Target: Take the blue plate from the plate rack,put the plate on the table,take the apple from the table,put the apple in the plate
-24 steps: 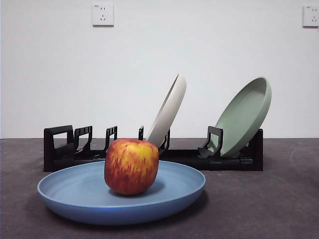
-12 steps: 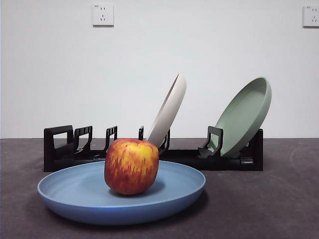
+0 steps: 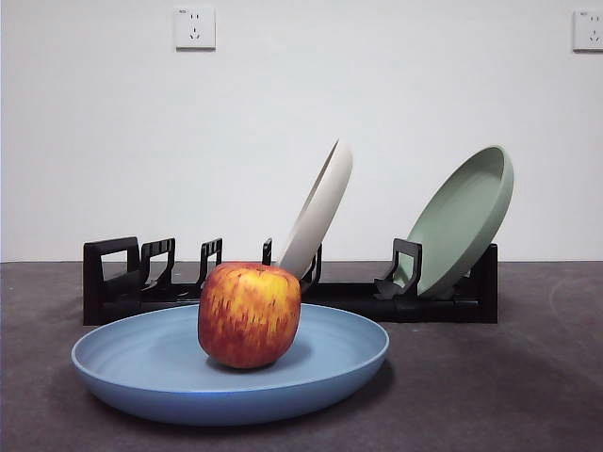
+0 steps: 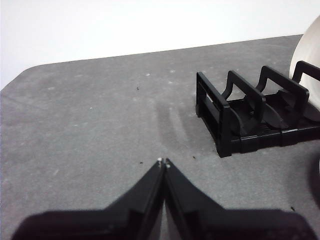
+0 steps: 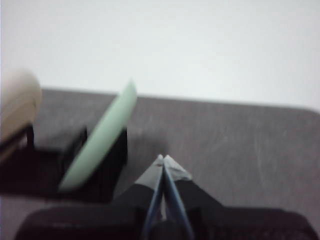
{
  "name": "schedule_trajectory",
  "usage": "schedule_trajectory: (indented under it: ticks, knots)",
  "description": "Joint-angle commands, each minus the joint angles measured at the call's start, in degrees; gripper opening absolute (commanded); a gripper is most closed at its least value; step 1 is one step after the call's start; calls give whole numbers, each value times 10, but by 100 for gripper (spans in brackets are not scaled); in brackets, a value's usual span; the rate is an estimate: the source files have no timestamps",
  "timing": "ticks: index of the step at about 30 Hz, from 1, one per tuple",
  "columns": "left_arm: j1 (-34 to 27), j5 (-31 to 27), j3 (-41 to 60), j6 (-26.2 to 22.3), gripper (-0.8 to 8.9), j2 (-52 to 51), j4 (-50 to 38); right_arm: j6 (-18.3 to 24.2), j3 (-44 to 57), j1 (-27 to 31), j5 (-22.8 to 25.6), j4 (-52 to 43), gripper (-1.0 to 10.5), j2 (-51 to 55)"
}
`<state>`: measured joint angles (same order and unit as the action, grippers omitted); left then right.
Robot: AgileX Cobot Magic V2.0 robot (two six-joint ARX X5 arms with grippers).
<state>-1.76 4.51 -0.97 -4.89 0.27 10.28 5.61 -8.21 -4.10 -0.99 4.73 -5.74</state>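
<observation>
- Far left to far right across the dark grey matte desk (image 3: 528, 395): long low black plastic plate rack (image 3: 122, 282), its left slots empty.
- Near left of centre, in front of the rack: large round shallow light-blue matte plate (image 3: 141, 363) lying flat on the desk.
- Resting inside that plate, touching its floor slightly right of the middle: round red apple streaked with yellow (image 3: 249, 314), upright.
- Behind, mid-rack: cream-white round plate (image 3: 320, 207) leaning in its slot; further right, sage-green round plate (image 3: 462, 221) leaning likewise.
- Judged complete as things lie: blue plate out of the rack and down, apple in it.
- Possible trouble from here: apple rolling on the shallow floor toward the low rim if the desk or plate gets knocked; a careless sweep near the rack tipping either leaning plate. No sign of such contact now.
- Left tool (image 4: 163, 162): shut tip to tip, holding nothing, hanging above bare desk near the rack's left end, apart from it.
- Right tool (image 5: 163, 159): blurred view, tips pressed together, empty, above the desk near the rack's right end beside the green plate, touching nothing.
</observation>
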Motion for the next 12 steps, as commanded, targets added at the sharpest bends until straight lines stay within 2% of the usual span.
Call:
schedule_trajectory:
  ticks: [1,6,12]
  knots:
    - [-2,1,8,4,-3,-2,-2,-4,38,0,-2,-5,1,17]
    - [-2,1,8,4,-3,-2,-2,-23,78,0,-2,-5,1,44]
    - [-2,1,8,4,-3,-2,-2,-35,79,0,-2,35,1,57]
